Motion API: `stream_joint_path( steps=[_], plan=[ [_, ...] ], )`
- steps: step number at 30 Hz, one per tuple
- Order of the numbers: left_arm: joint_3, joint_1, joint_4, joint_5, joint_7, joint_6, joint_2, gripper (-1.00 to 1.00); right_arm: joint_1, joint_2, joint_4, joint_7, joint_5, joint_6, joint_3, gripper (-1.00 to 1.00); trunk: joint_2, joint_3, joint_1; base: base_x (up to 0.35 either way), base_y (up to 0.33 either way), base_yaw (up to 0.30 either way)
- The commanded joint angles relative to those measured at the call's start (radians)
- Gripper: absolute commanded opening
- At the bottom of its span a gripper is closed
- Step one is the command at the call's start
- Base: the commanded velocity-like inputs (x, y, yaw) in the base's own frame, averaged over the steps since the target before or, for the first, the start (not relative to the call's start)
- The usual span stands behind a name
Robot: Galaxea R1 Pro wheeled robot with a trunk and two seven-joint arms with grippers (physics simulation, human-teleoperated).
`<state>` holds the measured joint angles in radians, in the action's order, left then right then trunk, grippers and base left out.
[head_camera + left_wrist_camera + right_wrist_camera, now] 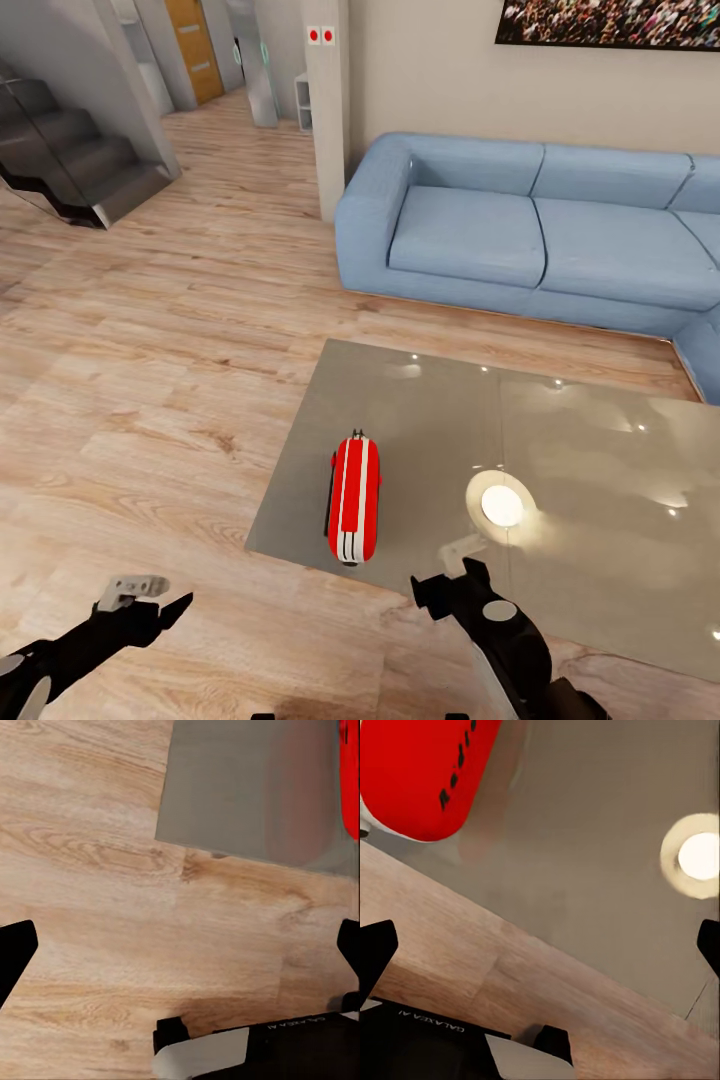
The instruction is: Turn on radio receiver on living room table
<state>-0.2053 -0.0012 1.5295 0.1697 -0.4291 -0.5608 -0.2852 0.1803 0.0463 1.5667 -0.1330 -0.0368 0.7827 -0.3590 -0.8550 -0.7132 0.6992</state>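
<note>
The red radio receiver (353,498) stands upright near the front left edge of the glossy glass table (420,420), white stripes up and its thin black handle along its left side. My right gripper (450,572) hovers open at the table's front edge, a little right of the radio and short of it. In the right wrist view the radio's rounded red end (424,772) rests on the table top (585,855), apart from the wide-spread fingertips (375,952). My left gripper (155,598) hangs open over the floor, left of the table. The left wrist view catches the table corner (247,787) and a sliver of the radio (349,780).
A long blue corner sofa (520,230) runs behind and to the right of the table. The pendant lamp's bright reflection (502,505) sits on the glass right of the radio. Light wood floor (150,400) spreads to the left, with a staircase (70,150) and pillar (330,100) beyond.
</note>
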Motion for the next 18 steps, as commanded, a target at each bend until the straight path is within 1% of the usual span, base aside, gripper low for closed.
stream_joint_path(
  steps=[1, 2, 5, 7, 8, 12, 13, 15, 18],
  plan=[
    [0.000, -0.002, 0.000, 0.000, -0.016, -0.004, -0.002, 1.00, 0.004, 0.000, 0.002, 0.000, 0.000, 0.004, 0.000, 1.00, 0.000, 0.000, 0.000, 0.000, 0.000, 0.000],
    [0.000, -0.005, 0.001, -0.001, -0.038, -0.011, -0.005, 1.00, 0.014, 0.001, 0.004, 0.001, 0.000, 0.008, 0.000, 1.00, 0.000, 0.000, 0.000, 0.000, 0.000, 0.000],
    [0.000, -0.012, 0.001, -0.001, -0.063, -0.020, -0.008, 1.00, 0.041, 0.002, 0.007, 0.002, 0.000, 0.014, 0.000, 1.00, 0.000, 0.000, 0.000, 0.000, 0.000, 0.000],
    [0.000, -0.021, 0.000, -0.005, -0.065, -0.021, -0.007, 1.00, 0.057, 0.001, 0.008, 0.002, 0.000, 0.013, 0.001, 1.00, 0.000, 0.000, 0.000, 0.000, 0.000, 0.000],
    [0.000, -0.035, -0.001, -0.008, -0.066, -0.023, -0.005, 1.00, 0.080, 0.001, 0.008, 0.002, 0.000, 0.009, 0.001, 1.00, 0.000, 0.000, 0.000, 0.000, 0.000, 0.000],
    [0.005, -0.043, -0.006, -0.015, -0.062, -0.019, -0.002, 1.00, 0.122, 0.001, 0.009, 0.000, 0.000, 0.007, 0.003, 1.00, 0.000, 0.000, 0.000, 0.000, 0.000, 0.000],
    [0.006, -0.043, -0.007, -0.018, -0.061, -0.018, -0.001, 1.00, 0.124, 0.001, 0.009, -0.001, 0.000, 0.007, 0.003, 1.00, 0.000, 0.000, 0.000, 0.000, 0.000, 0.000],
    [0.009, -0.045, -0.006, -0.043, -0.051, -0.015, 0.009, 1.00, 0.130, 0.001, 0.009, -0.002, 0.000, 0.010, 0.003, 1.00, 0.000, 0.000, 0.000, 0.000, 0.000, 0.000],
    [0.011, -0.045, -0.004, -0.064, -0.048, -0.014, 0.022, 1.00, 0.131, 0.001, 0.009, -0.002, 0.000, 0.009, 0.003, 1.00, 0.000, 0.000, 0.000, 0.000, 0.000, 0.000]
  ],
)
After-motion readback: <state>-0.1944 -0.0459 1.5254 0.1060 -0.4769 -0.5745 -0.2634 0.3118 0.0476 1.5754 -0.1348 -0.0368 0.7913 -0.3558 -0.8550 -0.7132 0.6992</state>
